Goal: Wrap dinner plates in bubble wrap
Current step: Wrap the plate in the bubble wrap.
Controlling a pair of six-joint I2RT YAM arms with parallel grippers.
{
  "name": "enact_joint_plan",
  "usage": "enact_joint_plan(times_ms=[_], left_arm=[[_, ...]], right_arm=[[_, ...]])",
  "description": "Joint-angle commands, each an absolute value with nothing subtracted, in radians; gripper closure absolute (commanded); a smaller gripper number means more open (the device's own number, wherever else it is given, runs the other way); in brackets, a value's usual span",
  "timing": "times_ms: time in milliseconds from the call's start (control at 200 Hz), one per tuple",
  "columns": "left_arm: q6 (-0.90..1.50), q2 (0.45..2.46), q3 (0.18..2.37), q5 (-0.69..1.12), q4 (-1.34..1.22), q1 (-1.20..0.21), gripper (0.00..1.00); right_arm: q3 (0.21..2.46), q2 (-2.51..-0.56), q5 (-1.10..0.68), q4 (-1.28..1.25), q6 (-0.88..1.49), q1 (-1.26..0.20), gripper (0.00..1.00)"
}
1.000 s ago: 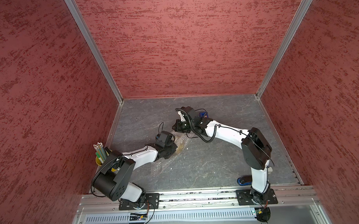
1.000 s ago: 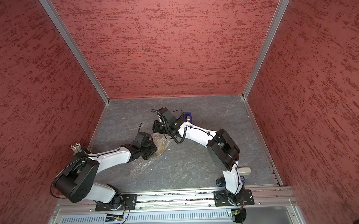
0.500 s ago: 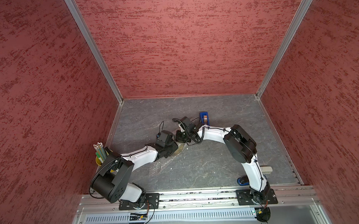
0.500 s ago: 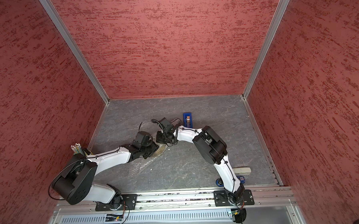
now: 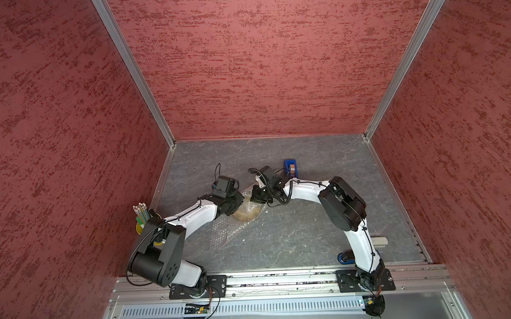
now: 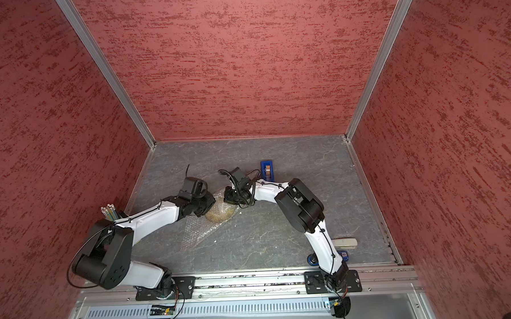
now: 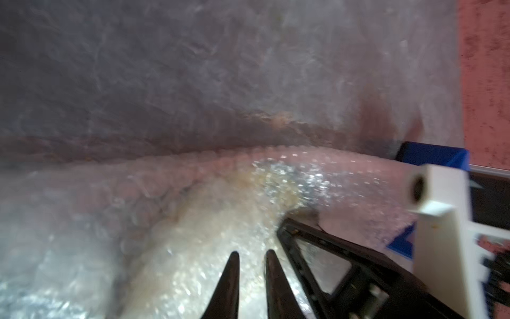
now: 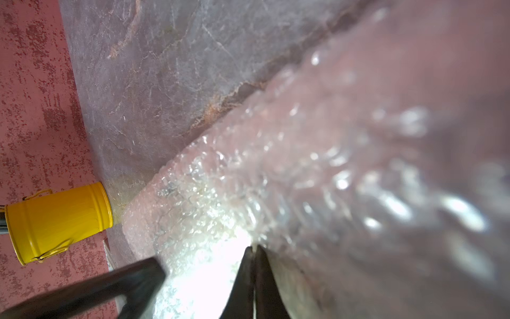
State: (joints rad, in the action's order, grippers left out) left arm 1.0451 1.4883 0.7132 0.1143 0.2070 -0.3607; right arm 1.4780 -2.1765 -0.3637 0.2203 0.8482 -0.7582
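Small plate (image 5: 246,217) left of table (image 5: 311,240) centre, blurred under bubble wrap (image 5: 226,232) trailing to 7 o'clock; motifs unreadable. At its 10 o'clock the left gripper (image 7: 252,256), jaws narrowly apart. At 1 o'clock the right gripper (image 8: 254,250), pinched on bubble wrap. From above, wrists hide both.

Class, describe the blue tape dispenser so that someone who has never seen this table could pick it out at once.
Start at the grey tabletop inside the red walls and look toward the back. Just beyond the right arm's wrist stands the tape dispenser. It is a blue block holding a brown roll; the other blue thing lies in front, by that arm's base.
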Motion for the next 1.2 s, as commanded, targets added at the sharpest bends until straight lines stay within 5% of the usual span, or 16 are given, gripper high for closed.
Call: enact_joint_plan(times_ms=[0,706,812,892,1197], left_arm=[[1.055,1.514,0.696,0.174,0.148,-0.351,0.84],[1.057,1.53,0.614,0.191,0.149,-0.326,0.87],[1.057,1.509,0.599,0.183,0.163,-0.316,0.87],[1.048,1.493,0.593,0.181,0.175,-0.312,0.87],[1.032,1.443,0.549,0.185,0.206,-0.252,0.87]], right_arm=[[1.493,-2.141,-0.366,0.277,0.848,-0.76,0.93],[1.349,-2.0,-0.412,0.44,0.752,-0.77,0.88],[1.318,-1.993,-0.379,0.417,0.762,-0.771,0.7],[1.302,-1.989,-0.383,0.383,0.774,-0.77,0.64],[1.349,-2.054,-0.391,0.363,0.796,-0.809,0.73]])
